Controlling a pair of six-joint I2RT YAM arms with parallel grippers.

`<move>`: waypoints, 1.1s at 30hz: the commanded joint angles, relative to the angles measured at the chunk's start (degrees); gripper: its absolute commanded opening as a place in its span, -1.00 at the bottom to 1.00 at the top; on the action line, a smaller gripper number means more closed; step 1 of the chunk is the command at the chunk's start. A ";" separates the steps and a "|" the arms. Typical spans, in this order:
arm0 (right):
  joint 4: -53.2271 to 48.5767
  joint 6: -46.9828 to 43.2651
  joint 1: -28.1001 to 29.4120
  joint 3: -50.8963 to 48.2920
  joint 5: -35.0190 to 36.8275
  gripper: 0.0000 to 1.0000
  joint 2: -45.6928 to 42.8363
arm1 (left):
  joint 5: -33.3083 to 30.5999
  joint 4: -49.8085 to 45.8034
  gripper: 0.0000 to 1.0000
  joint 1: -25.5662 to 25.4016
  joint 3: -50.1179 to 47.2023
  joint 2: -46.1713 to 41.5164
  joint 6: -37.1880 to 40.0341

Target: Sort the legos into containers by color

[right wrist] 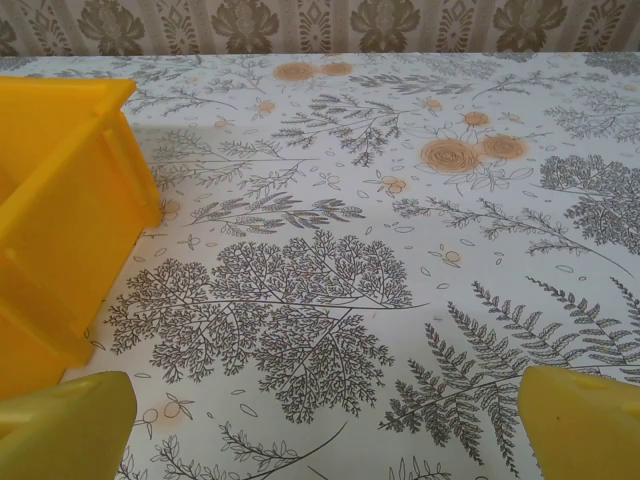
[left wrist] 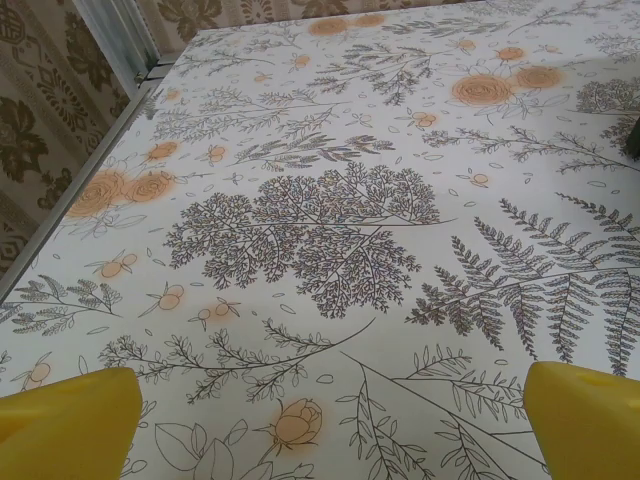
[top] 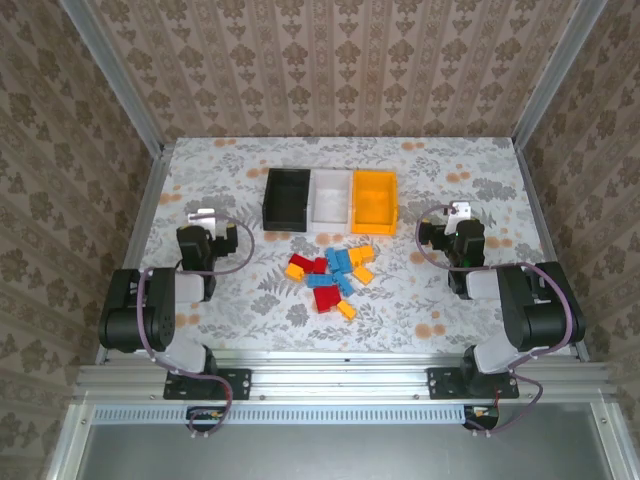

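Legos [top: 332,275], red, blue and yellow-orange: loose heap at the centre of the counter [top: 250,290].
Top view: heap lies just near of three touching bins, black bin [top: 287,200] left, white bin [top: 331,197] middle, yellow-orange bin [top: 374,200] right; left fingers [top: 203,216] and right fingers [top: 458,211] flank it, well apart. Left wrist: left fingers [left wrist: 65,425] released, spread wide over floral counter. Right wrist: right fingers [right wrist: 65,425] released, spread wide; yellow-orange bin [right wrist: 60,220] at left.

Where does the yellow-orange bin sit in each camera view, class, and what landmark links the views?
Top external: yellow-orange bin, rightmost in the row, behind the legos.
Left wrist: floral tablecloth ahead of the open left tool.
Right wrist: yellow-orange bin at the left edge.
Shared landmark: the floral tablecloth.
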 commanded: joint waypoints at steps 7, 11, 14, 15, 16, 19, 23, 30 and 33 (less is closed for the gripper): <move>-0.45 -0.11 -0.12 0.35 -0.59 1.00 -0.64 | 0.68 0.46 1.00 0.10 0.85 -0.18 0.04; -0.41 -0.11 -0.18 0.45 -0.70 1.00 -0.56 | 0.42 0.60 1.00 -0.09 0.70 -0.23 0.13; -0.42 -0.03 -0.18 0.44 -0.70 1.00 -0.58 | 0.42 0.69 1.00 -0.18 0.68 -0.25 0.14; -0.41 -0.03 -0.18 0.45 -0.70 1.00 -0.64 | 0.42 0.67 1.00 -0.18 0.68 -0.34 0.22; -0.41 -0.02 -0.14 0.44 -0.66 1.00 -0.54 | 0.30 0.69 1.00 -0.16 0.68 -0.28 0.22; -0.47 -0.03 -0.18 0.47 -0.66 1.00 -0.61 | -0.04 0.95 1.00 -0.44 0.54 -0.34 0.40; -0.50 0.00 -0.27 0.52 -0.74 1.00 -0.55 | -0.17 1.08 1.00 -0.53 0.53 -0.28 0.49; -0.50 0.06 -0.36 0.45 -0.83 1.00 -0.64 | -0.18 1.04 1.00 -0.48 0.50 -0.26 0.46; -0.50 0.06 -0.36 0.46 -0.88 1.00 -0.64 | 1.08 0.53 1.00 0.01 0.81 -0.21 0.14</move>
